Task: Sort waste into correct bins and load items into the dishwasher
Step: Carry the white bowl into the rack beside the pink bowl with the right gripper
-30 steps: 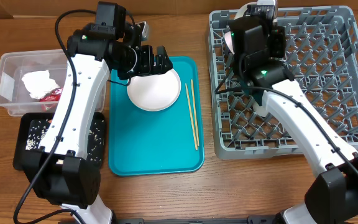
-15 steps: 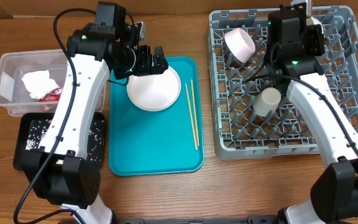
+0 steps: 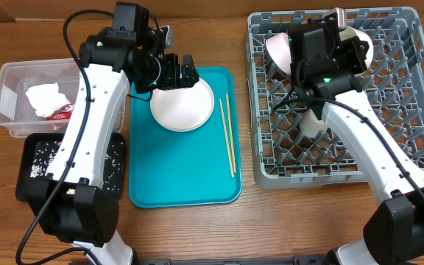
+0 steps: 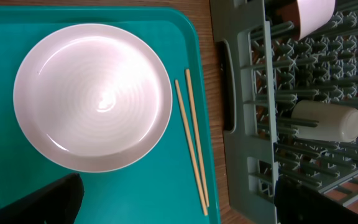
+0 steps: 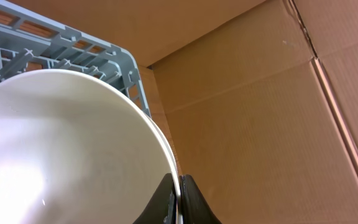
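White dish [image 5: 61, 149], bowl or plate not resolved. Glazed, rigid and smooth. Judged moderately heavy and slippery, and likely to chip if knocked on pegs. The thin rim is the natural hold. The right gripper [image 5: 179, 194] is clenched on that rim, with the dish body spreading away to one side of the jaws. The dish rack [image 5: 73, 46] corner lies just beyond the dish, past the fingertips. A rim pinch lets the dish swing, so lowering between pegs should be slow. Left gripper [image 3: 179, 73] is spread wide and holds nothing. White plate [image 4: 92, 96] lies directly beneath its jaws on the teal tray [image 4: 135, 193].

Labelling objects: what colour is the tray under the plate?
Teal; the tray shows best in the left wrist view.
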Controlling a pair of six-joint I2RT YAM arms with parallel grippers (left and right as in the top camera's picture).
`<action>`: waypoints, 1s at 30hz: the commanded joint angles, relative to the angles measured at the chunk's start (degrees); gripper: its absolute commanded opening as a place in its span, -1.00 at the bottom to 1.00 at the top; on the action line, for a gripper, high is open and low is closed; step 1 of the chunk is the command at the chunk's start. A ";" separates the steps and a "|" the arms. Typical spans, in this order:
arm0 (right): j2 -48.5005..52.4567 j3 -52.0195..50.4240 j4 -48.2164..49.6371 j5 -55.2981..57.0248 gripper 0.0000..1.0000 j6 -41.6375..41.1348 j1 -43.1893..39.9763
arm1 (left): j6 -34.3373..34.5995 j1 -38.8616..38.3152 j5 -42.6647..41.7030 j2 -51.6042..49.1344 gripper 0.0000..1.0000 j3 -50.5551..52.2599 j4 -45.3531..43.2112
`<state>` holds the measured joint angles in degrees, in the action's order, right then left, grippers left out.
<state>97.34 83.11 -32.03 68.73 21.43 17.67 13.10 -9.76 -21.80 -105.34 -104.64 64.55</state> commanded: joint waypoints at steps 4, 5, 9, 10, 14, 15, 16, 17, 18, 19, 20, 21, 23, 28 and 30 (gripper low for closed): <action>-1.11 1.33 2.60 1.53 -0.92 -0.39 -2.67 | -1.11 0.00 0.46 1.53 1.00 -1.38 -0.07; -1.11 1.33 3.10 0.02 -0.92 -0.39 -4.09 | -1.11 0.00 0.46 1.53 1.00 -1.38 -0.07; -1.11 1.33 3.37 -4.90 -0.92 -0.37 -6.69 | -1.11 0.00 0.46 1.53 1.00 -1.38 -0.07; -1.07 1.33 4.02 -5.79 -0.92 -0.31 -6.99 | -1.11 0.00 0.46 1.53 1.00 -1.38 -0.07; 1.31 1.33 13.73 -9.14 -0.92 7.08 -9.16 | -1.11 0.00 0.46 1.53 1.00 -1.38 -0.07; 2.19 1.33 15.72 -9.27 -0.92 9.27 -9.49 | -1.11 0.00 0.46 1.53 1.00 -1.38 -0.07; 3.26 1.33 17.66 -9.38 -0.92 11.78 -9.77 | -1.11 0.00 0.46 1.53 1.00 -1.38 -0.07; 4.46 1.33 19.17 -9.51 -0.92 14.62 -9.94 | -1.11 0.00 0.46 1.53 1.00 -1.38 -0.07; 5.73 1.33 20.55 -9.51 -0.92 17.94 -10.01 | -1.11 0.00 0.46 1.53 1.00 -1.38 -0.07; 6.88 1.33 21.68 -9.46 -0.92 21.20 -10.03 | -1.11 0.00 0.46 1.53 1.00 -1.38 -0.07; 7.89 1.33 22.67 -9.42 -0.92 24.39 -10.03 | -1.11 0.00 0.46 1.53 1.00 -1.38 -0.07; 8.96 1.33 24.02 -9.14 -0.92 28.20 -10.03 | -1.11 0.00 0.46 1.53 1.00 -1.38 -0.07; 10.67 1.33 27.87 -8.35 -0.92 33.33 -10.03 | -1.11 0.00 0.44 1.53 1.00 -1.38 -0.07; 12.81 1.33 32.44 -7.32 -0.92 38.07 -9.81 | -1.11 0.00 0.46 1.53 1.00 -1.38 -0.07; 13.55 1.33 32.46 -7.67 -0.92 38.45 -10.10 | -1.11 0.00 0.46 1.53 1.00 -1.38 -0.07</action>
<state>110.43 83.35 -0.51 60.27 55.29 7.90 13.10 -9.76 -21.78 -105.34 -104.64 64.69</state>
